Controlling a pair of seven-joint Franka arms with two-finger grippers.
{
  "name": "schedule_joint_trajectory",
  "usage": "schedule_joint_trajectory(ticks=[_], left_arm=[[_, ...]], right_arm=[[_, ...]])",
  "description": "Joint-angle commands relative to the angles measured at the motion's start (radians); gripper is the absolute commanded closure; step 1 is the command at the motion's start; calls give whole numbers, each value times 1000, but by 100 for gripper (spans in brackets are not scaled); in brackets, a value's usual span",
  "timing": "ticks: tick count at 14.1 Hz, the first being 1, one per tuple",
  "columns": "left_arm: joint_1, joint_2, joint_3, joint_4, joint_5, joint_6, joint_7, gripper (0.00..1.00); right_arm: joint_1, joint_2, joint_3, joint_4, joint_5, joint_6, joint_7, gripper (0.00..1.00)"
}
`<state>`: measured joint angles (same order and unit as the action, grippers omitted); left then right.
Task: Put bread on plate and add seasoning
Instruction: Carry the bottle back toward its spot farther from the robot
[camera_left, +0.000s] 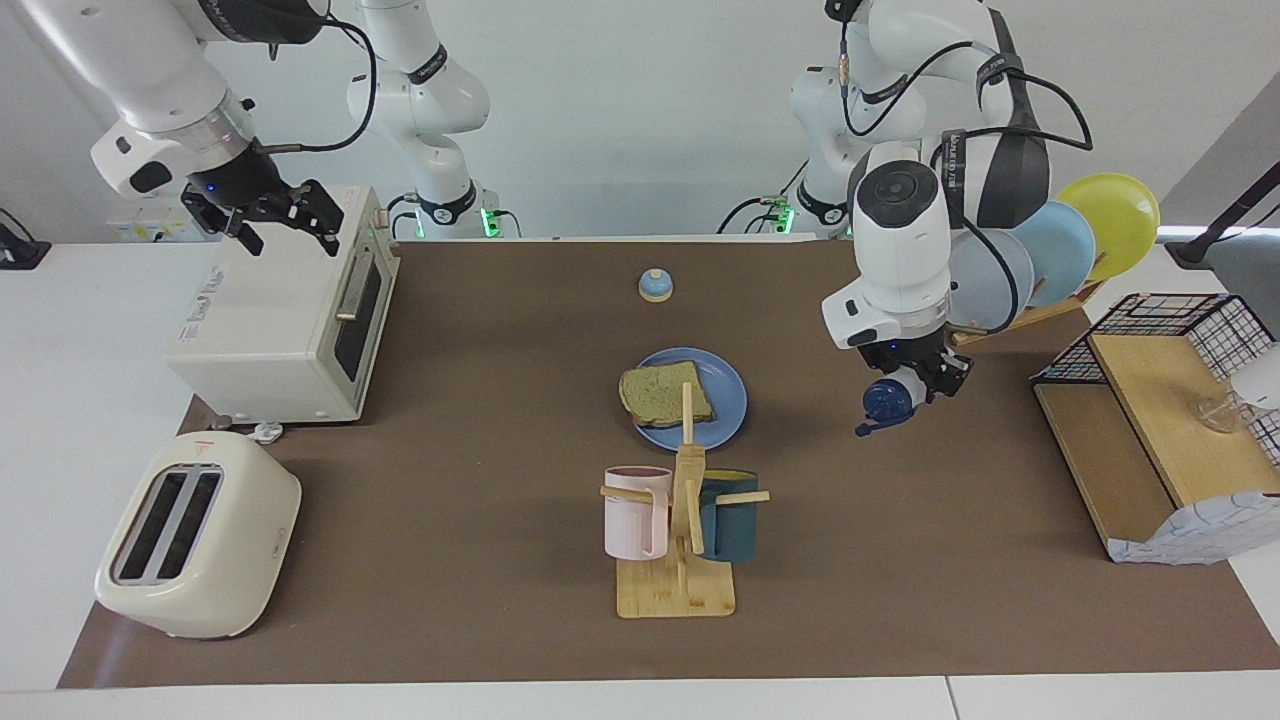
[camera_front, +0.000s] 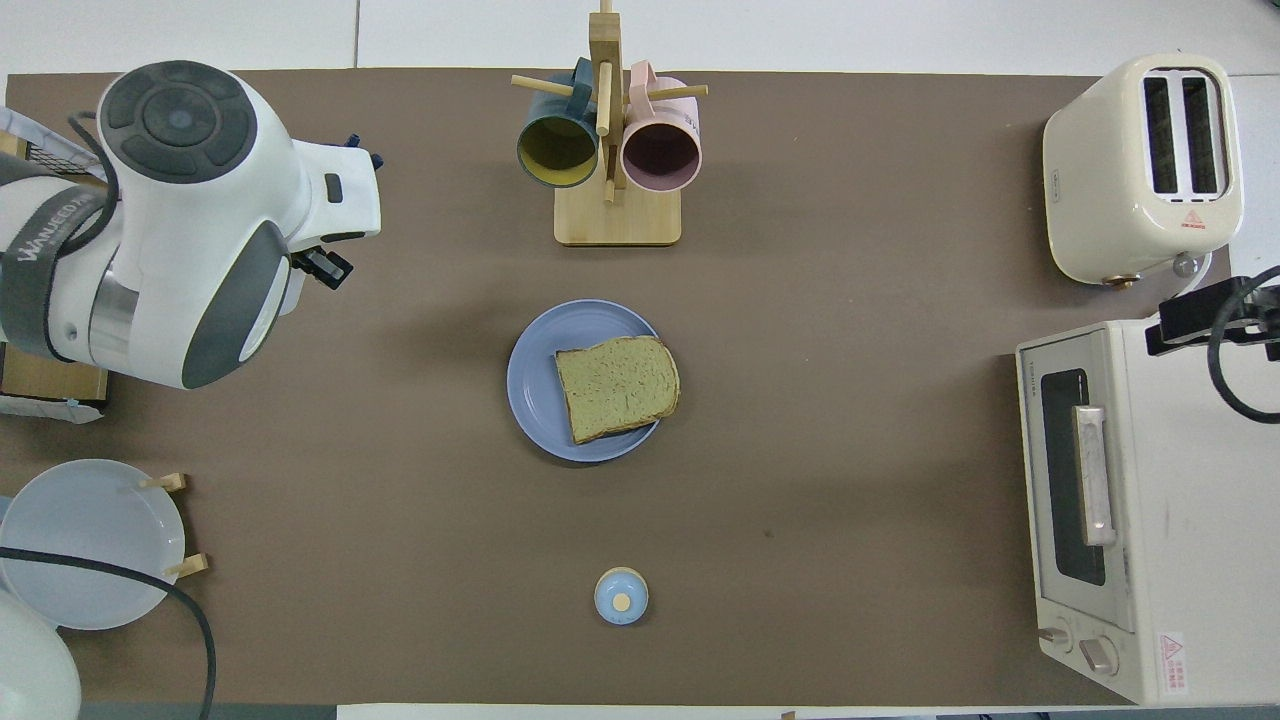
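The bread (camera_left: 665, 393) lies flat on the blue plate (camera_left: 728, 405) at the middle of the table; in the overhead view the bread (camera_front: 617, 387) covers the half of the plate (camera_front: 530, 385) toward the right arm's end. My left gripper (camera_left: 922, 378) is shut on the seasoning (camera_left: 887, 400), a white bottle tipped over with its navy cap toward the facing camera. It hangs over bare mat between the plate and the dish rack. From overhead the left wrist hides the bottle. My right gripper (camera_left: 285, 225) waits open over the toaster oven, holding nothing.
A white toaster oven (camera_left: 280, 310) and a cream toaster (camera_left: 195, 535) stand at the right arm's end. A wooden mug rack (camera_left: 680, 530) stands farther out than the plate, a small bell (camera_left: 655, 285) nearer. A dish rack with plates (camera_left: 1040, 250) and a wire basket (camera_left: 1170, 330) are at the left arm's end.
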<state>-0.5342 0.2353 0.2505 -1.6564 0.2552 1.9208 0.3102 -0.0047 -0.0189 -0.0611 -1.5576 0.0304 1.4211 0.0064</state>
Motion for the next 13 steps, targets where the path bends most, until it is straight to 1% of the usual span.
schedule_joint_trajectory(ticks=[1,4,6,9,10,11,13], left_arm=[[42,-59,-7,-89,-80,108,-33,100],[85,-76,-7,-141,-206,225,-36,100],[92,-85,-7,-184,-269,320,-55,100],[112,-100,-5,-279,-365,536,-101,100],[111,-102,-5,-301,-391,611,-124,100],[108,-94,-5,-307,-401,660,-153,100],[99,-61,-7,-307,-402,774,-219,100]], right_arm=[[-8,-3,4,-4,-6,4,-28,0],[-8,-3,4,-4,-6,4,-28,0],[-8,-3,4,-4,-6,4,-28,0],[-8,-3,4,-4,-6,4,-28,0],[-8,-3,4,-4,-6,4,-28,0],[-8,-3,4,-4,-6,4,-28,0],[-8,-3,4,-4,-6,4,-28,0]])
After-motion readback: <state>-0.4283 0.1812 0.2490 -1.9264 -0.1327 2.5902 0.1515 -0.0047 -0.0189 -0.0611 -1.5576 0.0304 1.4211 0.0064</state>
